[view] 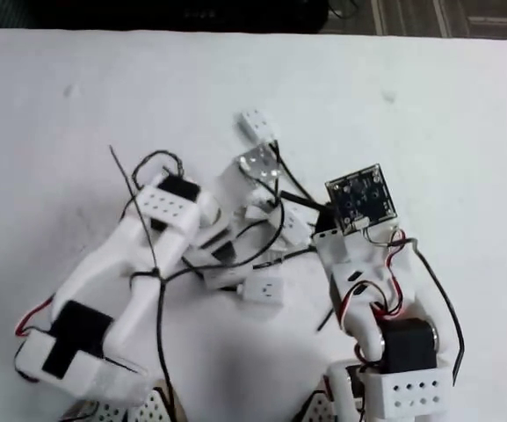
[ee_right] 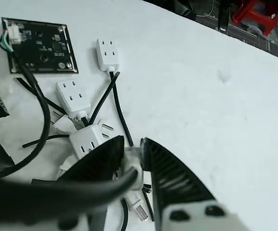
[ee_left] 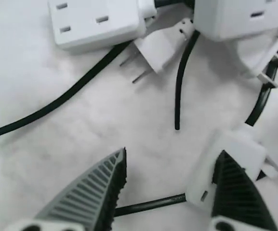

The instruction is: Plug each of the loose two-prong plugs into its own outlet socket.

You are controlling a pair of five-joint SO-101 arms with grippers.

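My left gripper (ee_left: pixel 172 156) hangs open just above the table, nothing between its grey ribbed fingers (ee_left: pixel 100 192). A white plug piece (ee_left: pixel 228 147) on a black cord lies against one finger. Just beyond lie a loose two-prong plug (ee_left: pixel 160 45), a second plug (ee_left: pixel 264 57) and two white sockets (ee_left: pixel 95 21) (ee_left: pixel 240 17). My right gripper (ee_right: pixel 132 144) is shut on a white plug (ee_right: pixel 130 162) in the cable tangle. Past it are a plug (ee_right: pixel 88 139) and two sockets (ee_right: pixel 72 96) (ee_right: pixel 107 52). From above, sockets (view: pixel 257 123) (view: pixel 264 290) lie between the arms.
Black cords (ee_left: pixel 57 103) criss-cross the white table (view: pixel 429 105) between the two arms. The left arm (view: pixel 121 264) and right arm (view: pixel 367 281) crowd the pile from both sides. The right arm's camera board (ee_right: pixel 37 45) stands close to the sockets. Beyond the pile the table is bare.
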